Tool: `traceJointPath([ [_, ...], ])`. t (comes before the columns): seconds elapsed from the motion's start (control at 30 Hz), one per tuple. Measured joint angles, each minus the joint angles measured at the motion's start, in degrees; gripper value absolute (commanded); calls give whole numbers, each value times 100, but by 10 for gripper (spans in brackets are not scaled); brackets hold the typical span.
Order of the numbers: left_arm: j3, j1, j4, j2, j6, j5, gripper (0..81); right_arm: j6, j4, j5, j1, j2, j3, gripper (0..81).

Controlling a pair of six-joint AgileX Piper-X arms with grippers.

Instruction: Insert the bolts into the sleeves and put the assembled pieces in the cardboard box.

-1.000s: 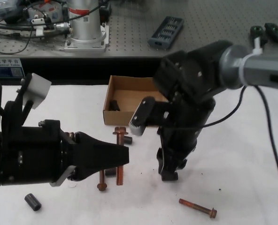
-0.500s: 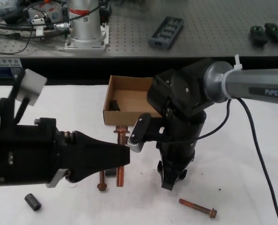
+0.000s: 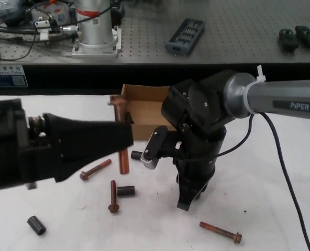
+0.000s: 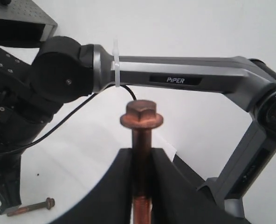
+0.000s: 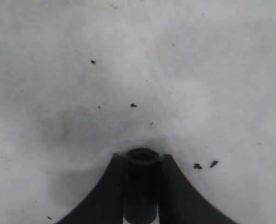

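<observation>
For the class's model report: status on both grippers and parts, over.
Left gripper shut on bolt. Right gripper shut on sleeve. Bolt not yet inserted.

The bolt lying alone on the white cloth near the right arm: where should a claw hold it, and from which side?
Probably the middle of the shank of the bolt, coming straight down from above with the fingers across its length. It lies flat on the cloth with open space on both sides, and its wide head sits at one end.
</observation>
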Motion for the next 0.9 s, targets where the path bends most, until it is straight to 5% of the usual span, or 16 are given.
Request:
traceJointPath([
  [0.23, 0, 0, -24, -87, -13, -232, 6, 692, 65, -88, 0, 0, 0, 15],
  [0.5, 0, 0, -24, -65, 194, -459, 6, 1075, 165, -2228, -177, -435, 15, 15],
  [0.63, 0, 0, -37, 192, 225, -488, 6, 1090, 79, -3106, -609, -837, 15, 13],
  [0.9, 0, 0, -133, 581, 225, -488, 6, 1090, -237, -4073, -1162, -1396, 821, 6],
])
